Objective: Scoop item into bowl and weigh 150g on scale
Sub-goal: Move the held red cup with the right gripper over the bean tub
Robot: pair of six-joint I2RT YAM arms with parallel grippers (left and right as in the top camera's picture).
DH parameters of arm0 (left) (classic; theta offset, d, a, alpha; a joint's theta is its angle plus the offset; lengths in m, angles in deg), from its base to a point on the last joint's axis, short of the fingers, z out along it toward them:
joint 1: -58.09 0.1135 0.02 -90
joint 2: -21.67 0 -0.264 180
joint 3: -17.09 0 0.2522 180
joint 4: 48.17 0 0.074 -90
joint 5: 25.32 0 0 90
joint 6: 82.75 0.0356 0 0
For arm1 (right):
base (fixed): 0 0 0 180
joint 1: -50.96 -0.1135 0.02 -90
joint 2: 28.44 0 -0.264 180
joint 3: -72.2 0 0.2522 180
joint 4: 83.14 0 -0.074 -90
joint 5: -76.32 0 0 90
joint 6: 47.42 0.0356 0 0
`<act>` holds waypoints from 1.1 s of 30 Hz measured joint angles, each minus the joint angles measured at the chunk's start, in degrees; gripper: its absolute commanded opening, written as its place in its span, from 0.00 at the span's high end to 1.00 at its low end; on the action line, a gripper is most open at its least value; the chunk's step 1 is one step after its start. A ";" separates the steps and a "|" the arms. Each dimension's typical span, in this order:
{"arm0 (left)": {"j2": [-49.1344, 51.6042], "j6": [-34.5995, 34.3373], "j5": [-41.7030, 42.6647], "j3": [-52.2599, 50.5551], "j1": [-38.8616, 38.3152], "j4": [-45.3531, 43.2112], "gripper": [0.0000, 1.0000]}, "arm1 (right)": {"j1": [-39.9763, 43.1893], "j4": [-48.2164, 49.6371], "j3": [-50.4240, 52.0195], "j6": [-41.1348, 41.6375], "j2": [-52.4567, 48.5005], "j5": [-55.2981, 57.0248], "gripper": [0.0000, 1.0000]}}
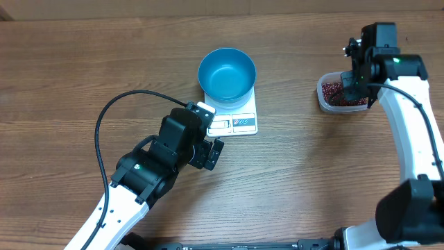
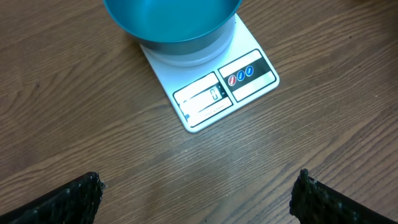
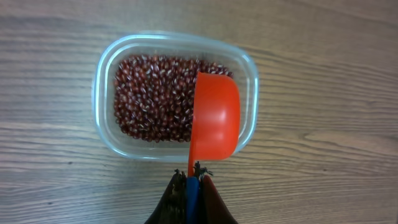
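A brown wood-grain table (image 1: 62, 55) is filling the overhead view, its grain running from nine o'clock to three o'clock. A small flat white rectangular kitchen scale (image 1: 236, 123) is lying directly on the wood, nearly at the centre, with its grey display window and blue-marked buttons facing six o'clock. A clear rounded-rectangular plastic tub (image 1: 321, 94) is sitting on the table between two and three o'clock, well apart from the scale. Bare wood is showing between them.
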 measured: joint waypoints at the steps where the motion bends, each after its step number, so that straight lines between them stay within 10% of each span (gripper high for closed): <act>1: 0.00 0.00 0.00 0.00 0.00 0.00 0.01 | 0.00 0.02 0.00 -0.24 -0.76 0.24 0.96; 33: 0.00 0.00 0.00 0.00 0.00 0.00 0.00 | 4.52 2.38 2.29 -1.03 -5.40 -8.15 0.96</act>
